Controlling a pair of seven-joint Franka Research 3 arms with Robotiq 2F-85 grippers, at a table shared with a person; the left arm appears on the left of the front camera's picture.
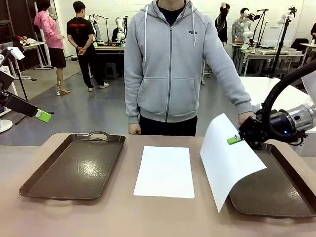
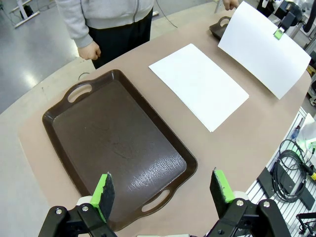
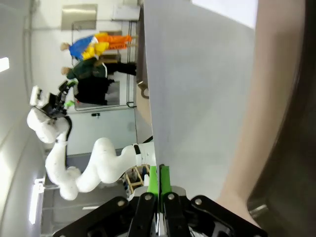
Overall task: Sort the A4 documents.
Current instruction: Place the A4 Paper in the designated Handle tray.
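Paper update: lifted A4 sheet (image 1: 229, 160) hangs tilted over the left part of the right brown tray (image 1: 291, 197) by the table's (image 1: 123, 212) right edge. The right gripper (image 1: 236, 139) has its green pads pinched on one edge of it. The second A4 sheet (image 1: 165, 171) lies flat mid-table, between the trays. The left brown tray (image 1: 74, 168) sits near the left edge. The left gripper (image 2: 162, 180) hovers above that tray's near end, jaws spread wide.

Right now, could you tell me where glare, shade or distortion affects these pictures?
Front view: sharp, with a glare spot on the left tray. Left wrist view: glare on the left tray, table edge bowed by the wide lens. Right wrist view: rolled sideways, the held sheet looks grey.
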